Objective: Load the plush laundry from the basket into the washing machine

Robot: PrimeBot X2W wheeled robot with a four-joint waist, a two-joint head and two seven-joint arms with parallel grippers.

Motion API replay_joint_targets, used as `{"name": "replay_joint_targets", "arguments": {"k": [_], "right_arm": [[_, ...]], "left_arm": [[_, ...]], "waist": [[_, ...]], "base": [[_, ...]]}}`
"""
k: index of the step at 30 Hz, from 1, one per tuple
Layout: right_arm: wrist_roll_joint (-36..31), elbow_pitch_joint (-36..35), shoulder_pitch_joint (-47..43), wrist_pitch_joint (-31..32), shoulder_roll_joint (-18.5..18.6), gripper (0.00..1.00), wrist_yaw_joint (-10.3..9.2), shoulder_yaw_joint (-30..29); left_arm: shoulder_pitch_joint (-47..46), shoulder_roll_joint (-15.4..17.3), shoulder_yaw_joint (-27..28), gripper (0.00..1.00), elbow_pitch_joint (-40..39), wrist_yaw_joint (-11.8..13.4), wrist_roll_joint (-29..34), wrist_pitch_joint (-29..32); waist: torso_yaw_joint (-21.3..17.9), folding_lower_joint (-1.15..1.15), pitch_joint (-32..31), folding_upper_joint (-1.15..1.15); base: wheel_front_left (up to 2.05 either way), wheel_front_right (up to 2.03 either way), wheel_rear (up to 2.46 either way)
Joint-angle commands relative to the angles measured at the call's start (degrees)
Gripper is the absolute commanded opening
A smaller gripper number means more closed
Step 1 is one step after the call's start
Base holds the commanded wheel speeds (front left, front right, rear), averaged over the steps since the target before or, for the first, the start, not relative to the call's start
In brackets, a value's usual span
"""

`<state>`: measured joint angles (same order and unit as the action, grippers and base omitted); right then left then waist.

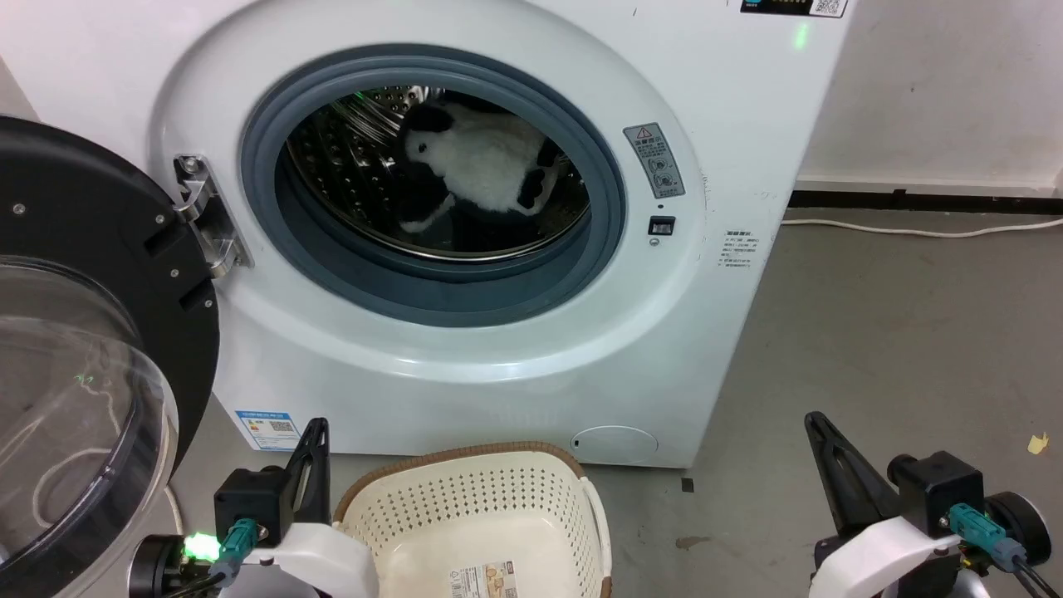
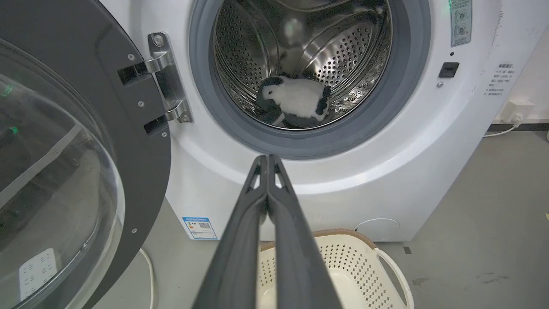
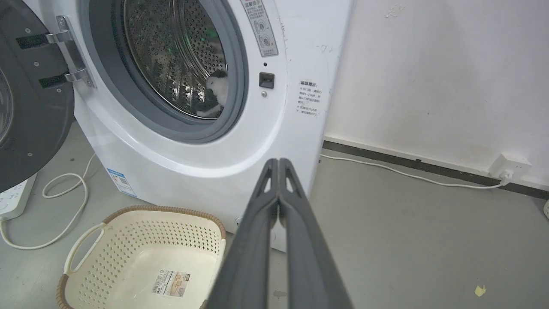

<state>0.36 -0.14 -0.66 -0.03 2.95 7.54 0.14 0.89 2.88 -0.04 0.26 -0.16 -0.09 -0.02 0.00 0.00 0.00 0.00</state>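
The black-and-white plush laundry (image 1: 486,170) lies inside the steel drum of the white washing machine (image 1: 465,349), whose door (image 1: 91,332) hangs open to the left. The left wrist view shows the plush laundry (image 2: 296,102) on the drum floor, and the right wrist view shows a bit of the plush laundry (image 3: 216,92) past the seal. The cream basket (image 1: 465,507) stands on the floor in front of the machine with just a sticker inside. My left gripper (image 1: 315,428) is shut and holds nothing, left of the basket. My right gripper (image 1: 814,419) is shut and holds nothing, well to its right.
A white cable (image 3: 51,206) and a power strip (image 3: 13,197) lie on the floor left of the machine. Another cable (image 3: 407,174) runs along the wall to a socket (image 3: 508,169). Bare grey floor (image 1: 872,332) spreads right of the machine.
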Motion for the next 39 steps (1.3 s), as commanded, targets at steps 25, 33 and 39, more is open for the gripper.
{"name": "replay_joint_targets", "arguments": {"k": [25,33,39], "right_arm": [[-0.4,0.1,0.7,0.0,-0.1,0.00,-0.05,-0.1],[-0.4,0.1,0.7,0.0,-0.1,0.00,-0.05,-0.1],[-0.4,0.1,0.7,0.0,-0.1,0.00,-0.05,-0.1]], "left_arm": [[-0.9,0.0,0.0,0.00,-0.3,0.2,0.1,0.0],[-0.9,0.0,0.0,0.00,-0.3,0.2,0.1,0.0],[-0.9,0.0,0.0,0.00,-0.3,0.2,0.1,0.0]], "waist": [[0.0,0.00,0.0,0.00],[0.0,0.00,0.0,0.00],[0.0,0.00,0.0,0.00]], "base": [[0.00,0.00,0.00],[0.00,0.00,0.00],[0.00,0.00,0.00]]}}
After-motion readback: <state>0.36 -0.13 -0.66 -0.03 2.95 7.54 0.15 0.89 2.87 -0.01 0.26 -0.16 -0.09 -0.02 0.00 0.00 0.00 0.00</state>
